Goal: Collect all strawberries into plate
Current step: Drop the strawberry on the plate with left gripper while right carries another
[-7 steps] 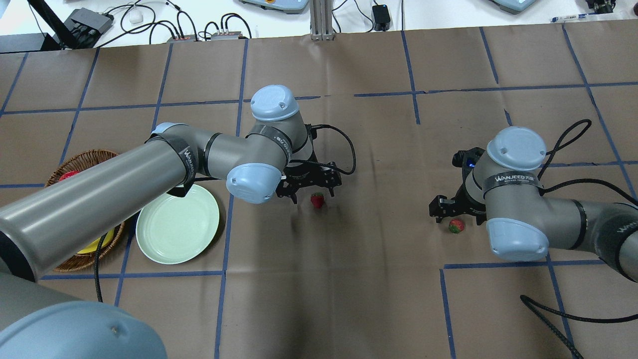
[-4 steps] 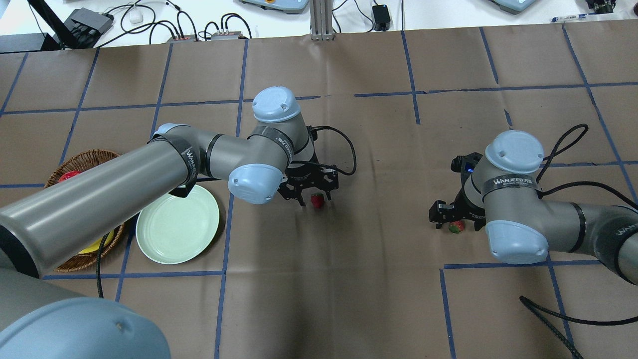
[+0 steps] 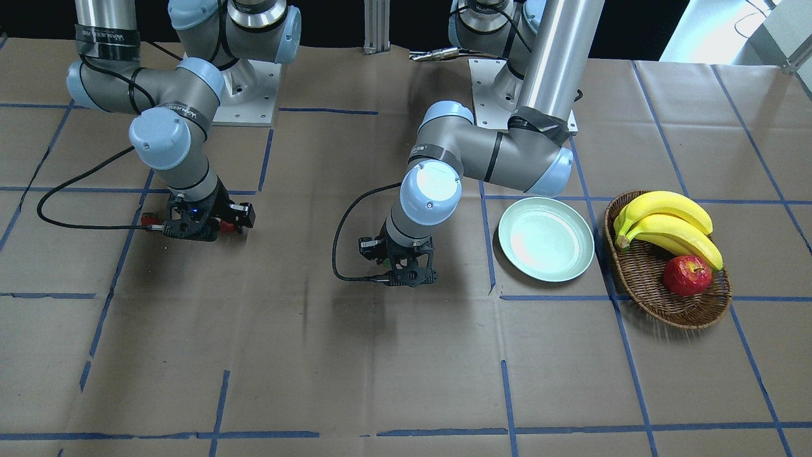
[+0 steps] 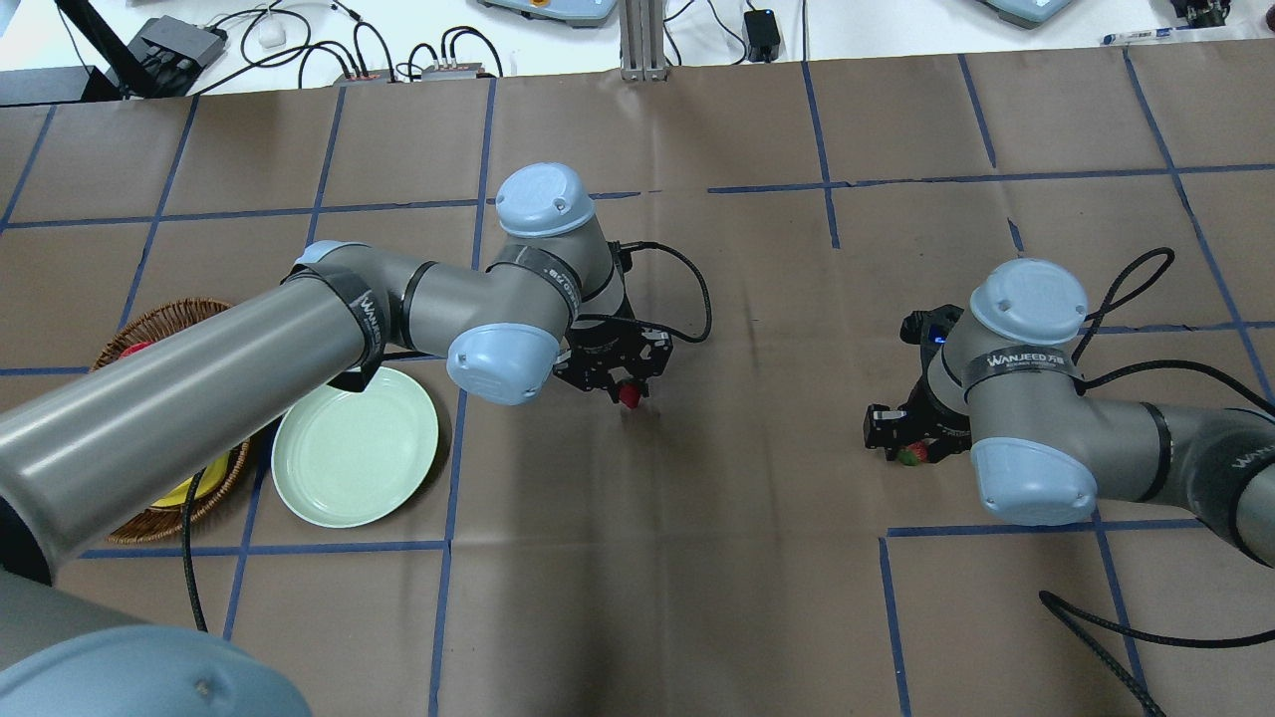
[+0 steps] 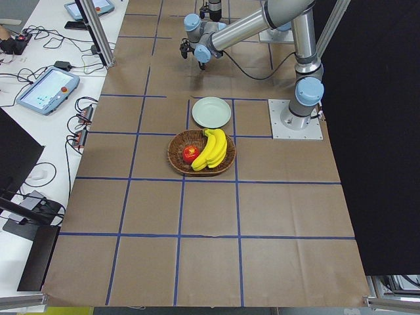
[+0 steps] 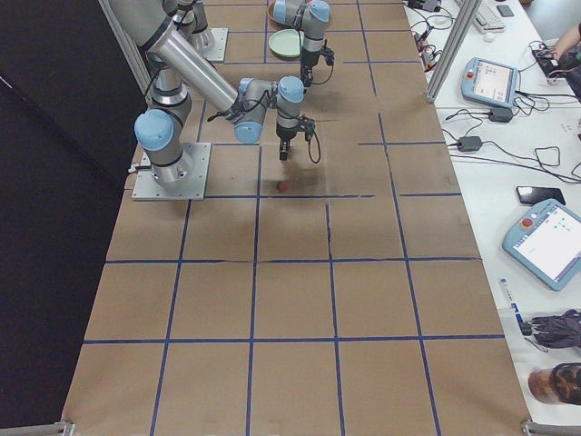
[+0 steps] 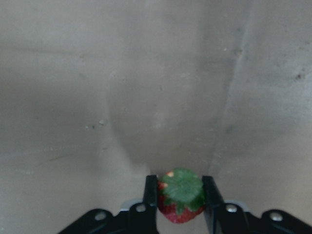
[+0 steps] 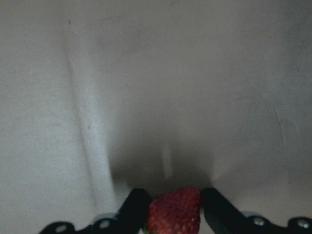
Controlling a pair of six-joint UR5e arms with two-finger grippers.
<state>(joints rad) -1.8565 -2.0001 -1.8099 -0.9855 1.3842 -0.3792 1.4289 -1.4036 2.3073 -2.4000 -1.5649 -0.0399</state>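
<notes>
My left gripper (image 4: 626, 386) is shut on a small red strawberry (image 4: 629, 395) at table height in the middle. In the left wrist view the strawberry (image 7: 181, 196) sits green top up between the fingers (image 7: 151, 195). My right gripper (image 4: 904, 446) is closing on a second strawberry (image 4: 908, 455), which also shows in the right wrist view (image 8: 174, 214). A third strawberry (image 6: 282, 186) lies on the paper beside the right gripper and also shows in the front view (image 3: 148, 220). The mint-green plate (image 4: 355, 460) lies empty to the left of my left gripper.
A brown wicker basket (image 3: 666, 308) with bananas (image 3: 666, 222) and a red apple (image 3: 686, 275) stands beside the plate. Black cables (image 4: 692, 289) trail from both wrists. The table is covered in brown paper with blue tape lines.
The left gripper has closed on its strawberry, and the right gripper has started closing on its own. The left gripper's strawberry has shifted slightly to the left with the gripper.
</notes>
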